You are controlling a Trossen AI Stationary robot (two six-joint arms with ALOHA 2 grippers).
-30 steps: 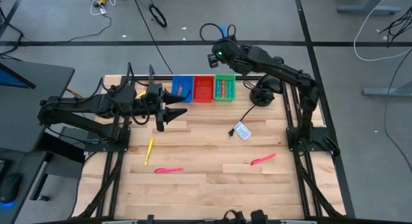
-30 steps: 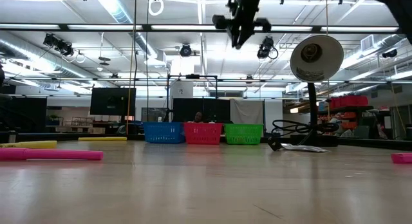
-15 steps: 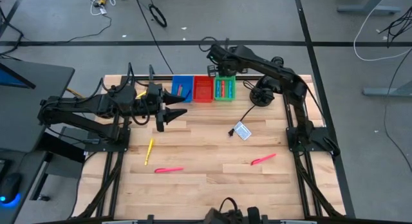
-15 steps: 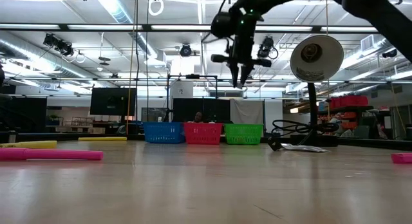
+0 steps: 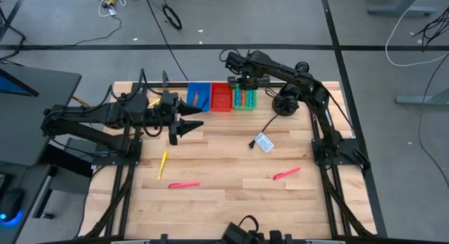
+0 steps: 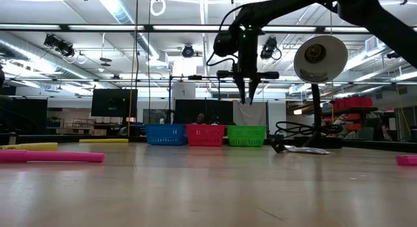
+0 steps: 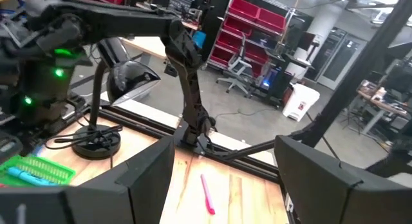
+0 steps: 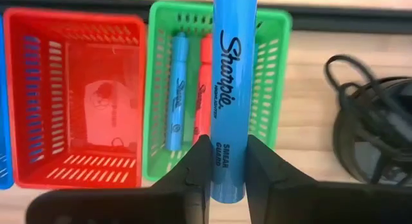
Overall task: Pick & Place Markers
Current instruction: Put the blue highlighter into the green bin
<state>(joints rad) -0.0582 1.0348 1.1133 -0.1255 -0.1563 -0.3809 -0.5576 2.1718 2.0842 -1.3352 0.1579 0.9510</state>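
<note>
Okay, you've got the left gripper parked over the table's left side, pointing toward 3 o'clock, fingers spread wide with nothing between them. At about 6 o'clock from it a yellow marker lies flat on the wood, and just past that, toward 5 o'clock, a pink marker lies flat too. In the low view both show at the far left on the tabletop.

Moving right, you see three bins in a row at the table's far edge: blue bin, red bin, green bin, touching side by side. The red one looks bare in the right wrist view. The green one holds a blue marker and a red one lying side by side in it.

Your right gripper hangs above the green bin, fingers pointing down, pinched narrow around a blue Sharpie marker. In the low view it sits well above the bins' rims.

At 5 o'clock from the green bin, a small white-and-blue card with a cable lies on the wood. At 3 o'clock from the bins stands a black lamp. Farther right and nearer the front edge, another pink marker lies flat.
</note>
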